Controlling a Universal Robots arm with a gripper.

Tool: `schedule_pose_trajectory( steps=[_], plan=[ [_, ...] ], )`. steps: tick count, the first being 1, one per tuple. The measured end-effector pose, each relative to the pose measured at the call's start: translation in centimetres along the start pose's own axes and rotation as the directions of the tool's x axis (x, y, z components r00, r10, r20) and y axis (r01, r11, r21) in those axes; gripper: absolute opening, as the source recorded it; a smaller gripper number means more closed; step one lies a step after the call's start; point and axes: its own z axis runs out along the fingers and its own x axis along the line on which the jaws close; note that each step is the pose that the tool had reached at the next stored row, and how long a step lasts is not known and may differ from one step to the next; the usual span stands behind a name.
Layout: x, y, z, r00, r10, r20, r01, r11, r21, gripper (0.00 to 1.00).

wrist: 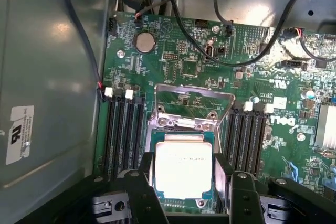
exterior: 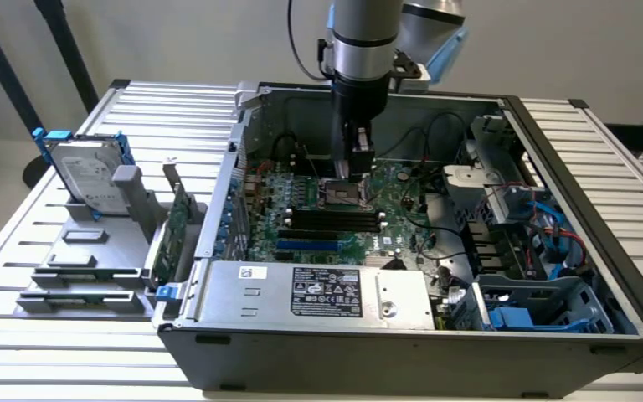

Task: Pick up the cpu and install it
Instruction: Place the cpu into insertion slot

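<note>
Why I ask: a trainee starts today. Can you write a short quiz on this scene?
1. True or false: the hard drive lies inside the case.
2. Where is the cpu? A) on the rack B) held by the end effector, above the socket C) on the power supply
3. Is the socket's load plate raised or shut?
Key: 1 false, it stands outside; 2 B; 3 raised.
</note>
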Motion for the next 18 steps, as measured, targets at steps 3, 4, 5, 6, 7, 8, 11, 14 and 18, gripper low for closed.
schedule_pose_trajectory(
  steps=[3, 4, 5, 6, 7, 8, 11, 14, 18],
  plan=[
    [0.0, -0.26, 0.45, 0.9998, 0.019, 0.005, -0.019, 0.9998, -0.0002, 0.55],
    [0.0, -0.36, 0.58, 0.9997, 0.024, 0.0061, -0.024, 0.9997, -0.0004, 0.55],
    [0.0, -0.45, 0.7, 0.9996, 0.028, 0.0068, -0.028, 0.9996, -0.0005, 0.55],
    [0.0, -0.54, 0.81, 0.9994, 0.033, 0.0075, -0.033, 0.9995, -0.0007, 0.55],
    [0.0, -0.63, 0.91, 0.9993, 0.038, 0.0083, -0.038, 0.9993, -0.0007, 0.55],
    [0.0, -0.71, 1.02, 0.999, 0.043, 0.0091, -0.043, 0.9991, -0.0008, 0.55],
    [0.0, -0.92, 1.31, 0.998, 0.061, 0.0132, -0.061, 0.9981, -0.0011, 0.55],
    [0.0, -1.1, 1.57, 0.9968, 0.077, 0.017, -0.077, 0.997, -0.0005, 0.55],
    [0.0, -1.12, 1.71, 0.9968, 0.078, 0.0174, -0.078, 0.9969, 0.0007, 0.55]
  ],
)
